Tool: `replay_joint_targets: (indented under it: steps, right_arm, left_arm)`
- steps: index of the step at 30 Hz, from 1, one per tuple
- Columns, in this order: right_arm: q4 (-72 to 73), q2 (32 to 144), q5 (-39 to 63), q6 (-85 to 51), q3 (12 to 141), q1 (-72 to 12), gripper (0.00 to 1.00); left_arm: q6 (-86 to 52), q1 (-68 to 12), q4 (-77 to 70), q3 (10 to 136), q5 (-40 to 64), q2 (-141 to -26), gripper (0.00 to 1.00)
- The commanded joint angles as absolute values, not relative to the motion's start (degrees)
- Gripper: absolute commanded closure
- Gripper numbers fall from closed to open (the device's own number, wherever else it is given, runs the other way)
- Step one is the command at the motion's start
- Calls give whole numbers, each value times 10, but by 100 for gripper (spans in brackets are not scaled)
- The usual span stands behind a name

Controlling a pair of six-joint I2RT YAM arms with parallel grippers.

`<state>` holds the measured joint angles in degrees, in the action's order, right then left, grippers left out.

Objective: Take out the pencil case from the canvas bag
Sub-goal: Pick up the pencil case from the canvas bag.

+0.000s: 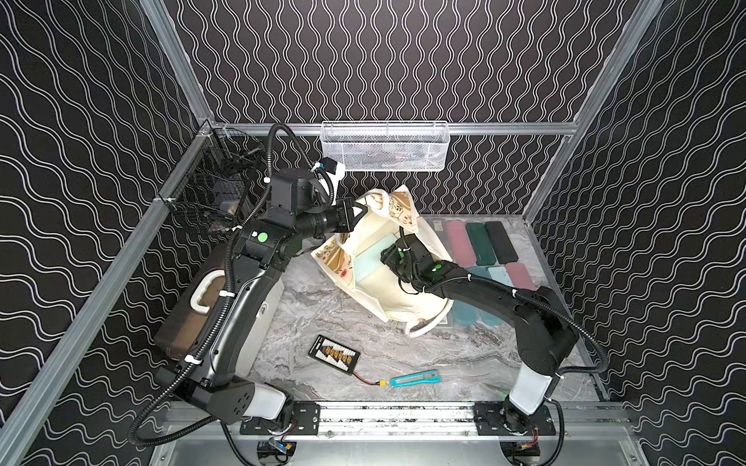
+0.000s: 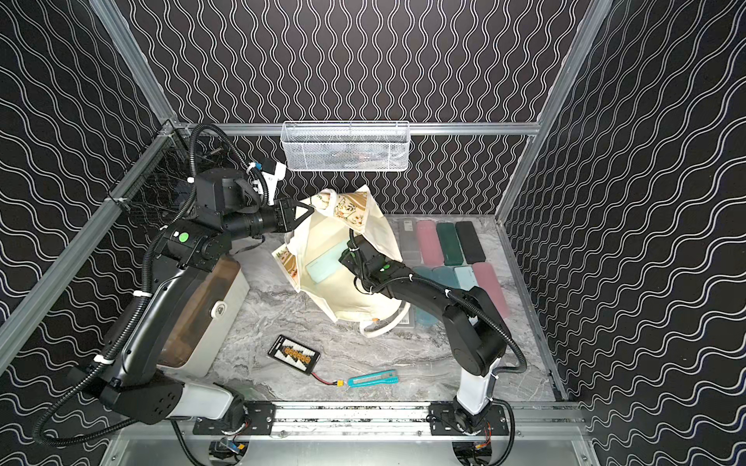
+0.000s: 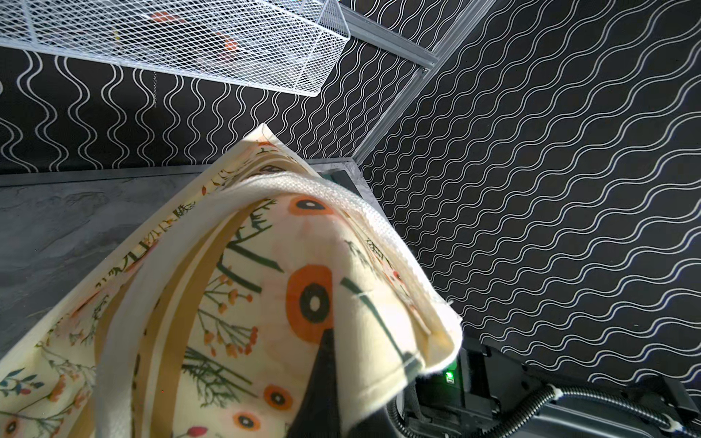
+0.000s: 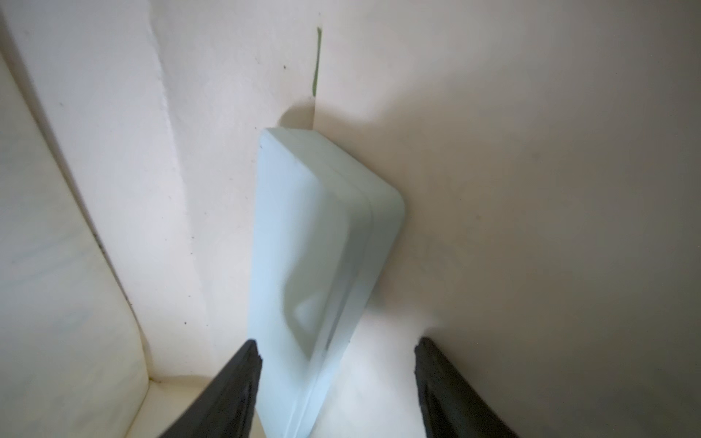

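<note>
Pale-blue pencil case (image 4: 318,246) inside canvas bag (image 4: 531,189), between parted fingers (image 4: 227,386) of right tool (image 4: 337,340)

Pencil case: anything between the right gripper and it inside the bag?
Nothing visible. The right gripper is open, jaws either side of the pencil case inside the bag, bare canvas around. The left gripper, shut on the bag's rim, holds the mouth open.

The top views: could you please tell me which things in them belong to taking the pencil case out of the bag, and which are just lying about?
Job: bag, held open by the shut left gripper; pale case inside it; open right gripper astride that case.
Lying about: spare cases, knife, connector board, mesh basket, box.
</note>
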<state>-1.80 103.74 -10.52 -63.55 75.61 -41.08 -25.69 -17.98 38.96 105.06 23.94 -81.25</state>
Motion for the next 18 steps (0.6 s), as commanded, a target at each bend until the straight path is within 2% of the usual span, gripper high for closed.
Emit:
replay_joint_targets:
  steps: [1,10,18]
  right_arm:
    - [25,1042,-92,-642,755,-405,33]
    - [57,1046,-78,-645,758,-399,33]
    - [164,1009,-69,-637,701,-395,41]
  left_arm:
    - [-266,-179,324,1060,255,-798,100]
    - [-266,-179,330,1067,251,-799,100]
    - [-268,-179,328,1064,255,-805,100]
